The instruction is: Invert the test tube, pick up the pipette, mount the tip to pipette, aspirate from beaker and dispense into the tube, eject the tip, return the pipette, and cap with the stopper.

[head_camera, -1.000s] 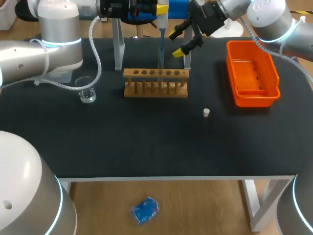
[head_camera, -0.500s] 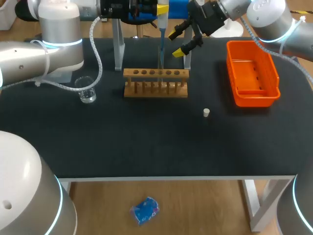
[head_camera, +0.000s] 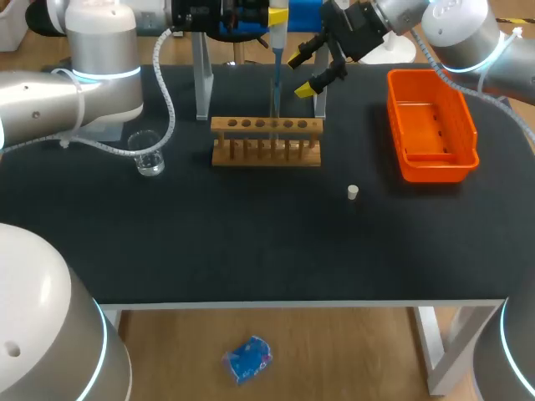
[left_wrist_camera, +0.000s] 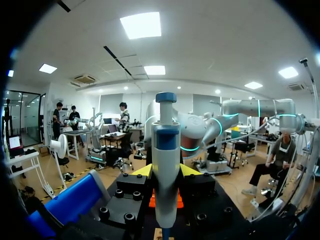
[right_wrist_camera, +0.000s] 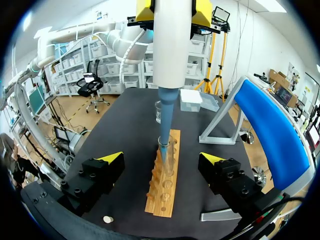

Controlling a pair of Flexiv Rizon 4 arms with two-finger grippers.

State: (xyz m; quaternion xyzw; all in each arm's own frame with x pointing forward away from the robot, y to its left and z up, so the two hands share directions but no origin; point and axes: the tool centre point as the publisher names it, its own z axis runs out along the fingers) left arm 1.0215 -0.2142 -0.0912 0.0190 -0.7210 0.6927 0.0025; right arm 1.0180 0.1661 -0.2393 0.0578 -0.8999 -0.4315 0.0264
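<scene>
My left gripper is shut on the white and blue pipette and holds it upright over the wooden rack. The pipette's tip reaches down into the clear test tube standing in the rack. My right gripper is open just right of the pipette, with the tube left of its spread fingers and untouched. A glass beaker stands left of the rack. The white stopper lies on the black table, right of the rack.
An orange bin sits at the right of the table. The pipette stand, with a blue top and grey legs, rises behind the rack. A clear box lies past the beaker.
</scene>
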